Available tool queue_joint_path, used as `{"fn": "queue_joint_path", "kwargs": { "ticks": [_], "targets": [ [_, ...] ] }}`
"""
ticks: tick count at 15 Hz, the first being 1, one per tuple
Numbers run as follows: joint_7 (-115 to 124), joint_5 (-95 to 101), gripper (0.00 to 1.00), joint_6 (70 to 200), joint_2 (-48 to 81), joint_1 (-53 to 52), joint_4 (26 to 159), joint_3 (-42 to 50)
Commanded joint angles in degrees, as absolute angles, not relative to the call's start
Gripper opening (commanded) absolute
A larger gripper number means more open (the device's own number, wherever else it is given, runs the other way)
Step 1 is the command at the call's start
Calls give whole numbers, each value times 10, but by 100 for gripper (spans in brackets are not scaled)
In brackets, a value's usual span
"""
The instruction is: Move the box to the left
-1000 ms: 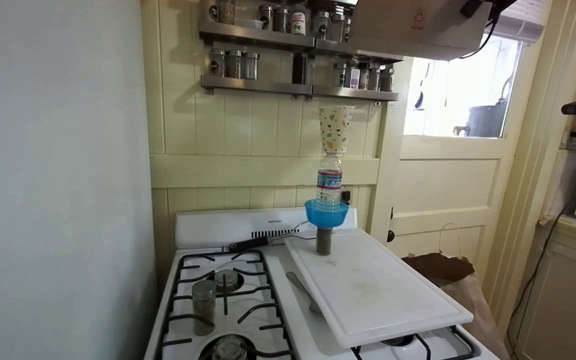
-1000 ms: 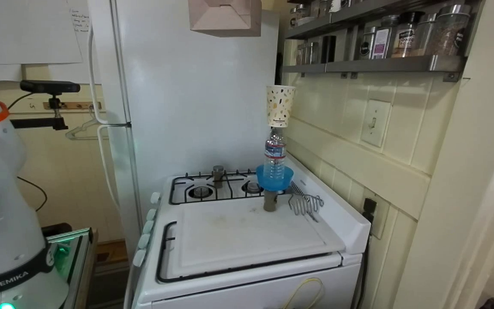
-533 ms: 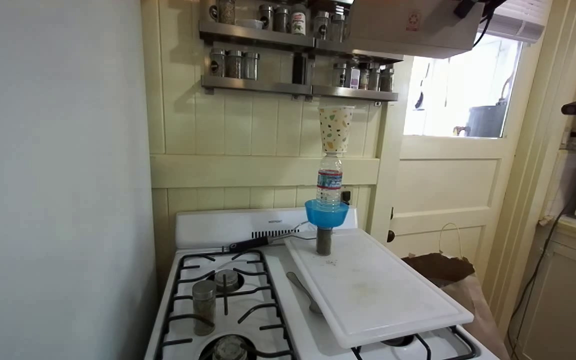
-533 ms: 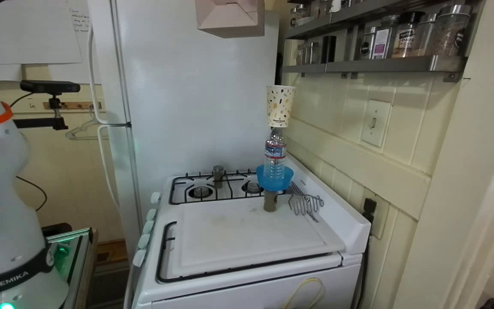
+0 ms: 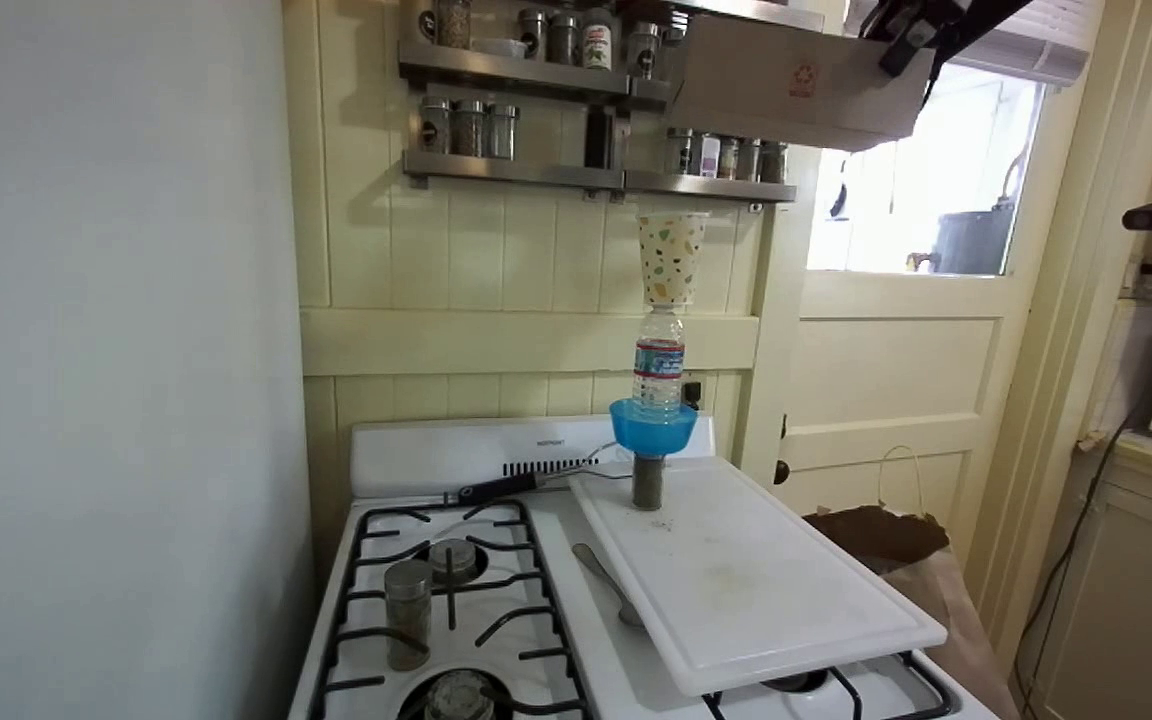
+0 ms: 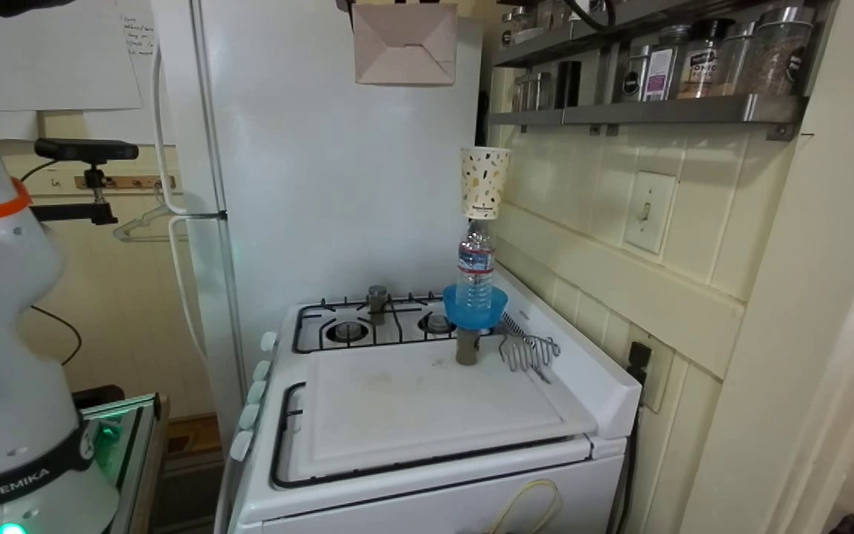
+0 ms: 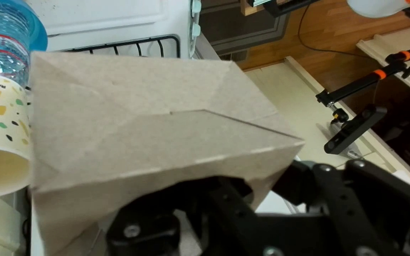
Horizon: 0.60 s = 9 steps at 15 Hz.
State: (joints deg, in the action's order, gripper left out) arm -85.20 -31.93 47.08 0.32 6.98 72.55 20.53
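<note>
One tan folded-paper box (image 5: 796,95) hangs clamped in the jaws near one end, higher than a clear plastic water bottle (image 5: 658,358) and apart from it. The box should prove light, thin-walled and easily creased, best held by a wall close to a corner. A round blue plastic bowl (image 5: 652,433) holds the bottle's base; a speckled paper cup (image 6: 484,185) stands mouth-up atop the bottle.
</note>
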Motion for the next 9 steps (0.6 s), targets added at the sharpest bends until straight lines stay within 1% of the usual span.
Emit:
{"fn": "queue_joint_path", "kwargs": {
  "ticks": [1, 9],
  "targets": [
    [-894, -319, 0, 471, 29, 102, 723, 172],
    [-905, -323, 0, 472, 66, 143, 642, 138]
  ]
}}
